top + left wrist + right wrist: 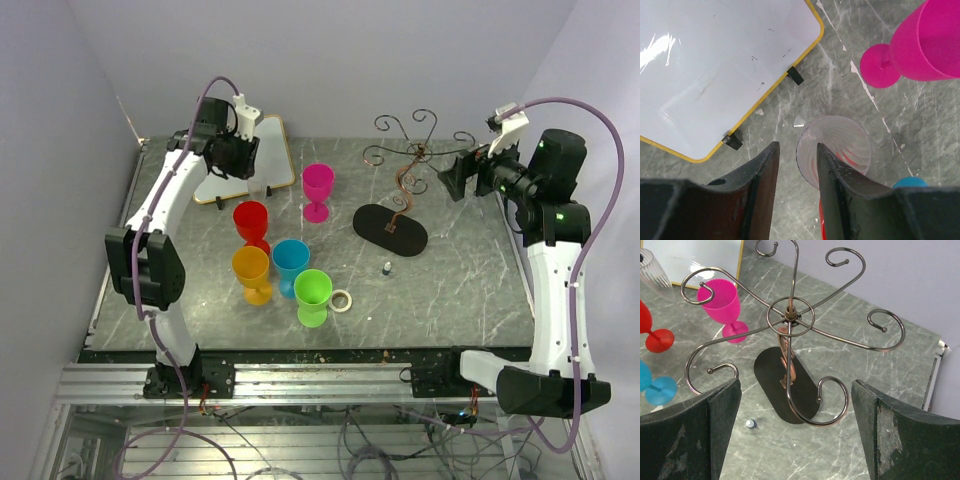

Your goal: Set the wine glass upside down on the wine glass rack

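A clear ribbed wine glass (840, 142) stands on the table by the red goblet, faint in the top view (257, 190). My left gripper (797, 146) is open just above it. Its right finger (840, 190) is over the bowl and its left finger (757, 190) is outside, so the jaws straddle the glass's near rim without clamping it. The wire wine glass rack (405, 158) stands on its black oval base (390, 232) at the back right, with no glass on its hooks (790, 315). My right gripper (795, 430) is wide open, empty, beside and above the rack (455, 178).
A whiteboard (270, 150) lies at the back left (715, 65). Pink (318, 190), red (251, 220), orange (251, 272), blue (291, 262) and green (312, 295) goblets stand mid-table. A tape roll (342, 300) and a small cap (386, 268) lie nearby.
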`<state>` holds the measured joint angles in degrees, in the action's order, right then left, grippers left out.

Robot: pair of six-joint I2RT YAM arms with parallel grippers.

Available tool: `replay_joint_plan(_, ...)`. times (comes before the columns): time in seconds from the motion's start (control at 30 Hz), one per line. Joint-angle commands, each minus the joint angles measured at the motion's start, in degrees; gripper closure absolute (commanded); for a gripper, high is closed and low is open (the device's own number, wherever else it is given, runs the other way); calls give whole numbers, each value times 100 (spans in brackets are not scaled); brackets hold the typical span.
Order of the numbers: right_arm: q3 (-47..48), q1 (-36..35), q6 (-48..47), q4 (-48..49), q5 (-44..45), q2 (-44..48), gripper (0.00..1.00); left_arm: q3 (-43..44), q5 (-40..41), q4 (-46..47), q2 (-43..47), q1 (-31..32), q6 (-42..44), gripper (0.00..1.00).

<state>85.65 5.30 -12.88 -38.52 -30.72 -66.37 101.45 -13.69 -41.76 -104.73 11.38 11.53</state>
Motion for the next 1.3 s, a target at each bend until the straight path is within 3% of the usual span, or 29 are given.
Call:
replay_joint_plan(0.0, -64, 62, -64, -26, -40, 35, 9, 354, 167, -195, -110, 101, 12, 55)
replay_joint_plan(0.13, -115, 76, -67, -24, 12, 100, 9, 499, 196, -269, -282, 113, -26, 62)
replay_joint_plan(0.3, -188, 105, -74, 7, 30, 167, 9, 616, 156, -320, -360, 119, -36, 81)
replay_joint_plan(0.47, -143, 173, -69, 36, 27, 168, 9, 785, 107, -351, -242, 117, -71, 93)
replay_joint_plan(0.93, 142, 347, -143, -38, -36, 247, 7, 1156, -55, -316, 1025, 119, 248, 93)
replay_joint_plan(1.27, 554, 340, 218, 410, -1372, -47, 5, 1120, -636, 893, 2119, 120, -280, 93)
